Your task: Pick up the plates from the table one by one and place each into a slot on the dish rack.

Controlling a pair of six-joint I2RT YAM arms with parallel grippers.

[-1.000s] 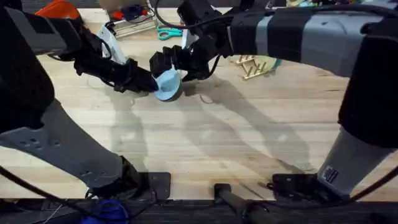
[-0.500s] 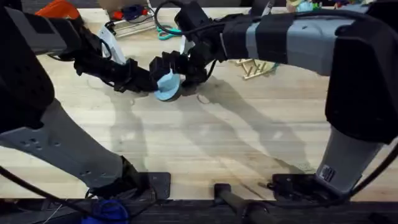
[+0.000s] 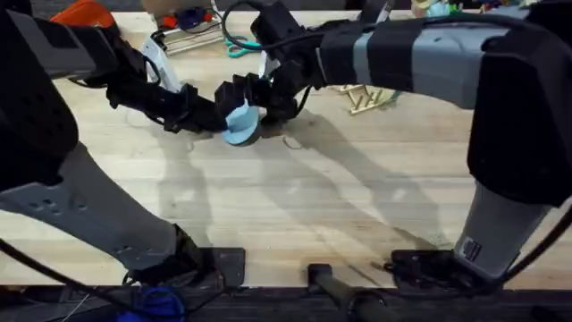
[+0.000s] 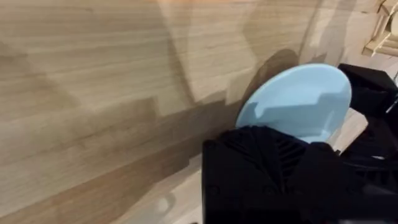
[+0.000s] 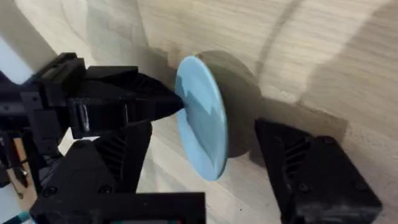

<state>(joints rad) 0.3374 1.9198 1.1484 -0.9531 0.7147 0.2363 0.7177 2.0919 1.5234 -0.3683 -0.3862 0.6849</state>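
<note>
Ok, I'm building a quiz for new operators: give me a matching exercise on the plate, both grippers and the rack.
1 light blue plate
2 left gripper
3 right gripper
4 dish rack

A fingers apart, straddling the plate
B tilted up on edge
C partly hidden behind the right arm
D pinching the plate's rim

Pairs: 1-B, 2-D, 3-A, 4-C

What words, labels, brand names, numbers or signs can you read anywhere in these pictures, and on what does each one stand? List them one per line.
No text can be read in these pictures.
A small white label on the right arm's base: too blurred to read.
The light blue plate, the table and the dish rack: no markings visible.
</note>
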